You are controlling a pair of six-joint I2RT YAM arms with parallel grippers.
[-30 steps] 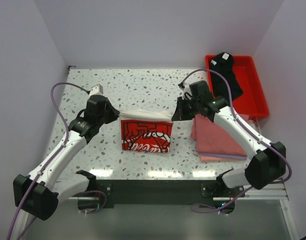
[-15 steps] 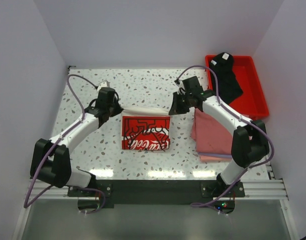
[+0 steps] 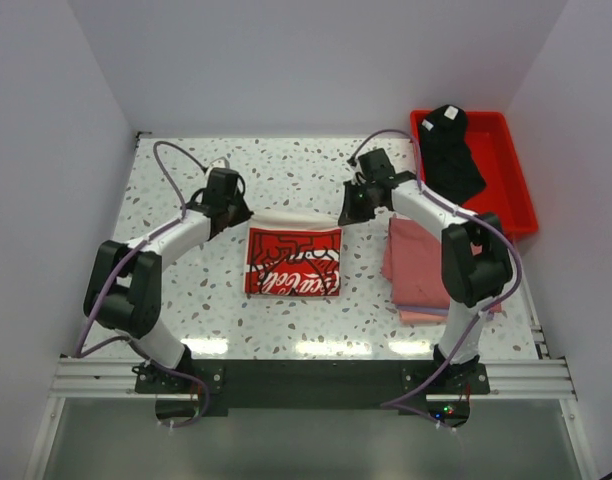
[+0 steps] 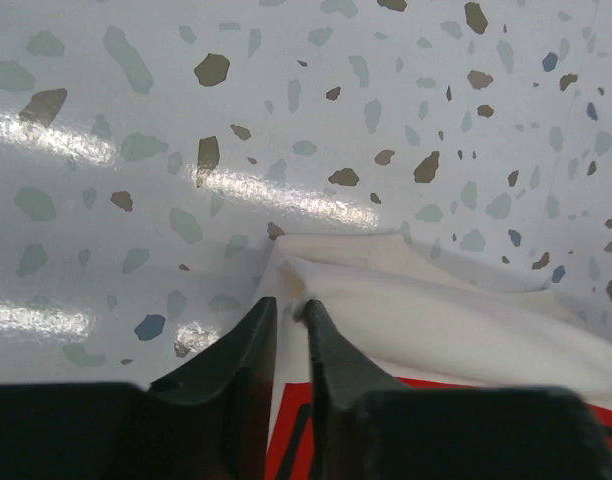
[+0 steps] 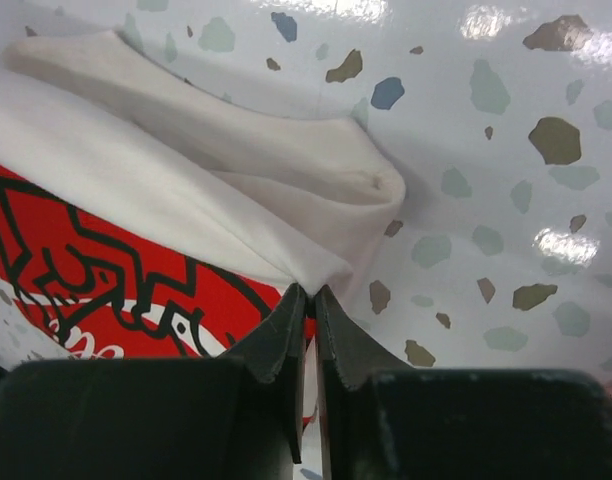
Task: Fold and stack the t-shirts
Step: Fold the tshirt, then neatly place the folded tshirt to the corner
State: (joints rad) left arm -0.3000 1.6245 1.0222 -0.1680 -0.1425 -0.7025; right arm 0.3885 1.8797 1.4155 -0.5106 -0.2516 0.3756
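Arms [image 3: 176,232] deeper; right claw [image 5: 307,292] tight on white t-shirt [image 3: 294,262], left claw [image 4: 290,306] ajar; black t-shirt [image 3: 452,150] in tray [image 3: 517,192]

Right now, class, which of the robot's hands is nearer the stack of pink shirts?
Right. The right hand is just left of the pink shirts, at the right corner of the Coca-Cola shirt; the left hand is at its left corner.

One white shirt [image 3: 293,262], one black shirt [image 3: 451,150], pink stack [image 3: 421,265], one tray [image 3: 508,172]

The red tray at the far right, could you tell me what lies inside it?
A black t-shirt lies in the red tray, toward its left side; anything beneath the cloth is hidden.
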